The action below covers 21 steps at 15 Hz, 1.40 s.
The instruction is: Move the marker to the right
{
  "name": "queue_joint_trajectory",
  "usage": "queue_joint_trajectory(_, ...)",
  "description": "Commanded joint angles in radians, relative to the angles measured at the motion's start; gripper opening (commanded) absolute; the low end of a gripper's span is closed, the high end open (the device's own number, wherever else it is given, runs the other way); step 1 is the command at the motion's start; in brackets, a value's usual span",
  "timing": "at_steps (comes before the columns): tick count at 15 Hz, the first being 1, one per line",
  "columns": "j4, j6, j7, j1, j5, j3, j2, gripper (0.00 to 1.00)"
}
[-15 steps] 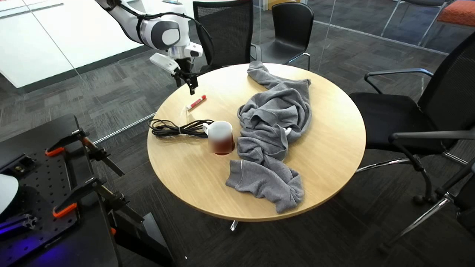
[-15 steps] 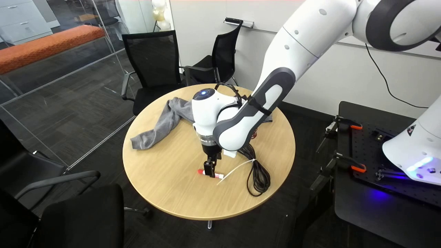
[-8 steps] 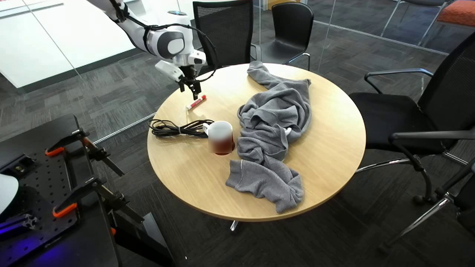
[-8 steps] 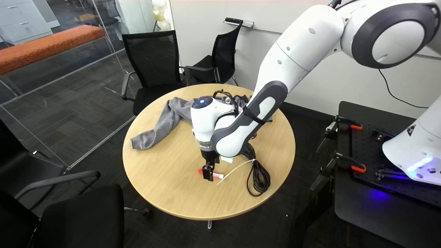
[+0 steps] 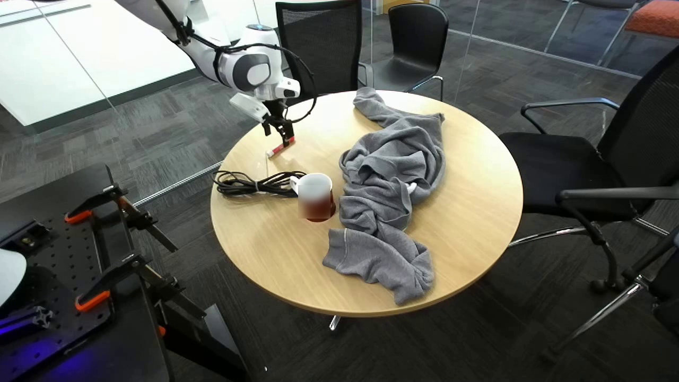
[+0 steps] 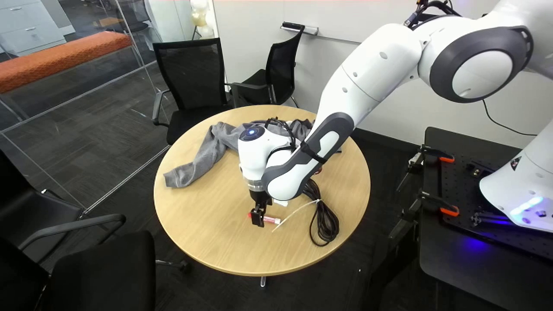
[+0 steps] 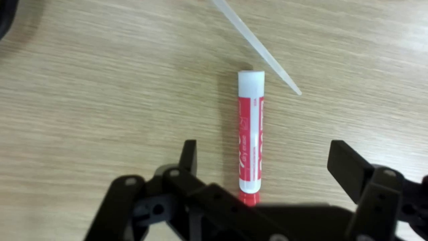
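Note:
The marker is a red and white pen with a red cap. It lies on the round wooden table and shows in both exterior views (image 5: 276, 150) (image 6: 271, 220) and in the wrist view (image 7: 250, 134). My gripper (image 7: 264, 150) is open, with one finger on each side of the marker and neither touching it in the wrist view. The marker sits nearer the left finger there, and the cap end is partly hidden behind the gripper. In both exterior views the gripper (image 5: 278, 139) (image 6: 258, 220) is low, over the cap half of the marker.
A black coiled cable (image 5: 238, 184) lies near the marker; its pale tie (image 7: 260, 47) ends close to the marker's white end. A white and dark red mug (image 5: 314, 188) stands beside the cable. A grey sweater (image 5: 392, 170) spreads across the table (image 5: 472, 212). Chairs surround it.
My gripper has come down toward the table and shifted toward the marker's cap end. The marker, cable, mug and sweater have not moved.

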Motion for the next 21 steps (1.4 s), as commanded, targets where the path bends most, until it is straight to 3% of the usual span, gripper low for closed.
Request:
queue_joint_trajectory(1,0.077,-0.038,0.017,0.018,-0.014,-0.021,0.040,1.00)
queue_joint_trajectory(3,0.095,-0.042,0.017,0.020,-0.014,-0.024,0.052,1.00)
queue_joint_trajectory(6,0.119,-0.051,0.017,0.020,-0.013,-0.024,0.070,0.78)
queue_joint_trajectory(7,0.126,-0.054,0.017,0.019,-0.012,-0.024,0.075,0.79)
queue_joint_trajectory(9,0.138,-0.059,0.017,0.018,-0.011,-0.023,0.085,0.69)
queue_joint_trajectory(10,0.143,-0.060,0.017,0.018,-0.011,-0.024,0.089,0.72)
queue_joint_trajectory(11,0.148,-0.062,0.017,0.017,-0.011,-0.023,0.093,0.68)
queue_joint_trajectory(12,0.151,-0.063,0.018,0.018,-0.011,-0.024,0.096,0.62)
queue_joint_trajectory(13,0.156,-0.064,0.018,0.018,-0.011,-0.024,0.100,0.45)
queue_joint_trajectory(19,0.166,-0.068,0.018,0.020,-0.014,-0.026,0.101,0.00)
queue_joint_trajectory(21,0.160,-0.063,0.019,0.022,-0.015,-0.027,0.094,0.05)
